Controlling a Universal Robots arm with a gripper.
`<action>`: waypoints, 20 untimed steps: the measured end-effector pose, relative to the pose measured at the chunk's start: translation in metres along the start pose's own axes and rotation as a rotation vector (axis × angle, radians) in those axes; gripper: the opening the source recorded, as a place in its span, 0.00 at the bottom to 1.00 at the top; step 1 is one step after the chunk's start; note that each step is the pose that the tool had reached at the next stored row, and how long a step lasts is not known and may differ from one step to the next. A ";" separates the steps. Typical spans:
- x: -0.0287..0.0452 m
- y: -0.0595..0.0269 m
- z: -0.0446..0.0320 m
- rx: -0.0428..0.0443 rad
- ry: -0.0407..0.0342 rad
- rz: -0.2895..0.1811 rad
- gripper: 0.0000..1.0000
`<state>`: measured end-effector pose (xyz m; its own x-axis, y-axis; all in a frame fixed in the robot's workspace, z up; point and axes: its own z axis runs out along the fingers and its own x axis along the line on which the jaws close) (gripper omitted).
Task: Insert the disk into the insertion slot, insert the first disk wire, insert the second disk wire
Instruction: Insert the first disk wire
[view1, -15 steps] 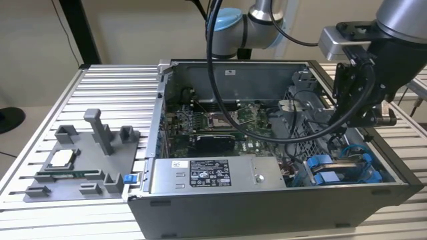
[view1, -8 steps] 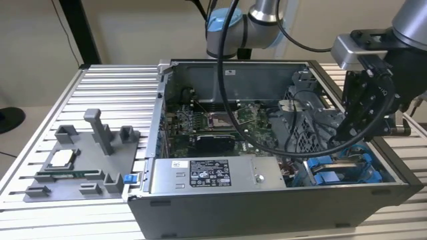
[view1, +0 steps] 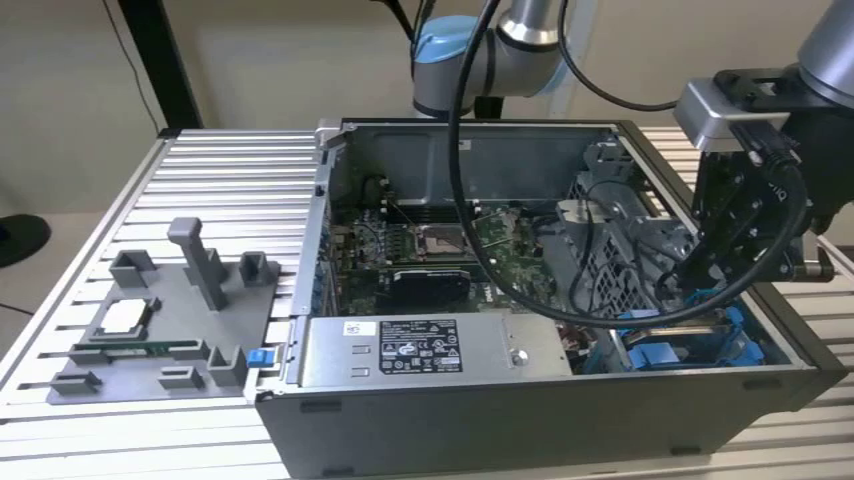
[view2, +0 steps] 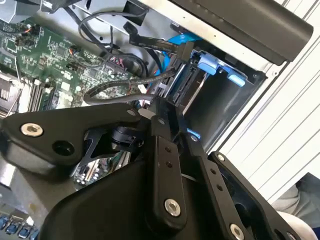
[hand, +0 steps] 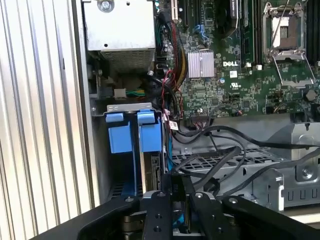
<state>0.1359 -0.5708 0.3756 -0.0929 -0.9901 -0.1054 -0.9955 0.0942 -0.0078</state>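
Observation:
The disk (hand: 153, 172) stands edge-on in the insertion slot (hand: 121, 134), between bright blue rails and tabs at the case's front corner on the exterior view's right (view1: 663, 355). In the second wrist view the disk's end (view2: 187, 82) sits under a black plug on a blue flat wire (view2: 177, 39), with a black wire (view2: 150, 42) joining beside it. My gripper (view1: 694, 272) reaches down into that corner. Its black fingers (view2: 161, 130) lie close together, shut, tips (hand: 177, 182) just off the disk's end beside a braided black wire (view2: 120, 87). I see the end of that wire held between them.
A silver labelled power-supply box (view1: 400, 350) lines the case's front. The green motherboard (view1: 427, 250) lies behind it, and a perforated grey cage (view1: 601, 260) stands right beside my gripper. Black arm cables (view1: 461, 150) hang across the case. A grey fixture (view1: 160, 330) sits on the slatted table (view1: 227, 180).

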 end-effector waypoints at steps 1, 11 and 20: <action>0.0005 -0.0008 0.0004 0.0000 -0.0001 0.000 0.00; 0.0059 -0.0112 0.0050 -0.0001 -0.0003 0.000 0.00; 0.0112 -0.0188 0.0121 -0.0002 -0.0002 0.000 0.00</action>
<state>0.1538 -0.5824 0.3625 -0.0926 -0.9901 -0.1056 -0.9955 0.0940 -0.0076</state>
